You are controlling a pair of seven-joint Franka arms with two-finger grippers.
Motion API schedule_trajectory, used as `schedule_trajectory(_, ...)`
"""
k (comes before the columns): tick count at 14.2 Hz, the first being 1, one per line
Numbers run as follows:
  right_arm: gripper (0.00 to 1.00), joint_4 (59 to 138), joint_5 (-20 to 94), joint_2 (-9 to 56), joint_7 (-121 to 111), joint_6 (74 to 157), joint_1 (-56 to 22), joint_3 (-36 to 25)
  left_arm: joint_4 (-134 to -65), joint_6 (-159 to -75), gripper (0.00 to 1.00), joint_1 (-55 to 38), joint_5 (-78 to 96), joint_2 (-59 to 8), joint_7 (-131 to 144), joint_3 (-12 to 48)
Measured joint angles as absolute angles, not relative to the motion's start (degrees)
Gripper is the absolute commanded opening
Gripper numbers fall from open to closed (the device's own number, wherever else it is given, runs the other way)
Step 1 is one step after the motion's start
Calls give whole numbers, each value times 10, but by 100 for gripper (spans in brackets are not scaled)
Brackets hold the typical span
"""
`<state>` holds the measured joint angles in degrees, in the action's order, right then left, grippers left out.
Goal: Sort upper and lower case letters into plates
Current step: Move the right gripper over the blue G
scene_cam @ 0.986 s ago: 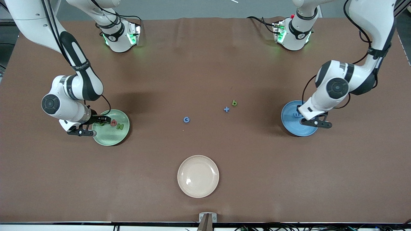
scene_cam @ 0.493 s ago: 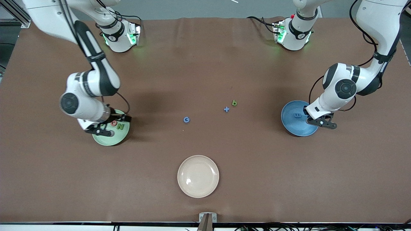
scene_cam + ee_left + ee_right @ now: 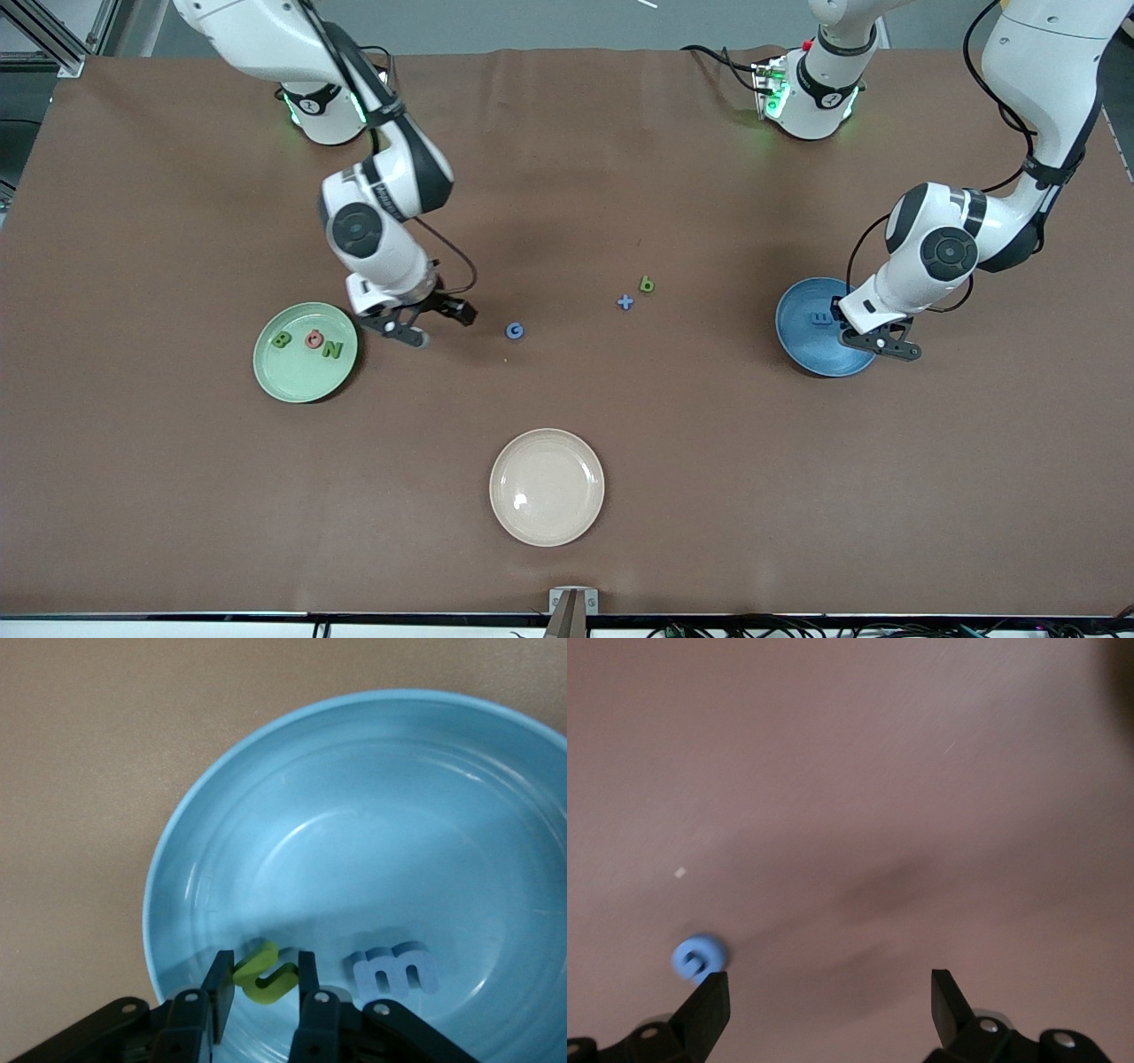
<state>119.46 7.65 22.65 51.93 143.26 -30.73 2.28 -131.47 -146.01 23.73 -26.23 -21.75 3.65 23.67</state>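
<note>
Swinging off the green plate [image 3: 292, 377], the right gripper [image 3: 423, 321] now hangs jaws spread beside the blue G [image 3: 515, 330].
B, G, N are sorted; left gripper [image 3: 261, 992] pinches the green s [image 3: 266, 973] over the blue plate [image 3: 797, 341].

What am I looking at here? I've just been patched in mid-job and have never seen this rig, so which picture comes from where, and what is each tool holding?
Two robot arms share a brown table. The wide picture looks down from across it; the other two come from cameras on each wrist.

The left tool is over the blue plate, shut on a green letter s; a blue m lies in that plate.

The right tool is open and empty, above the table near the blue G.

The green plate holds B, a pink G and N. A blue x and a green b lie loose. The cream plate holds nothing.
</note>
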Motion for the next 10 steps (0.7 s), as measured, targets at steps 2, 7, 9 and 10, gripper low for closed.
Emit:
schedule_trajectory(2, 92, 1169, 75, 256, 573, 1441, -341, 21, -1312, -1460, 100, 237, -262, -218, 37, 237)
schedule_trajectory(7, 81, 1109, 49, 313, 617, 1441, -365, 11, -1301, -1454, 100, 239, -263, -210, 37, 249)
schedule_trajectory(9, 80, 1088, 45, 328, 620, 1441, -365, 7, -1290, -1417, 100, 240, -251, -196, 64, 282)
schedule_trajectory(10, 80, 1079, 44, 335, 621, 1441, -365, 6, -1281, -1392, 100, 240, -237, -190, 88, 305)
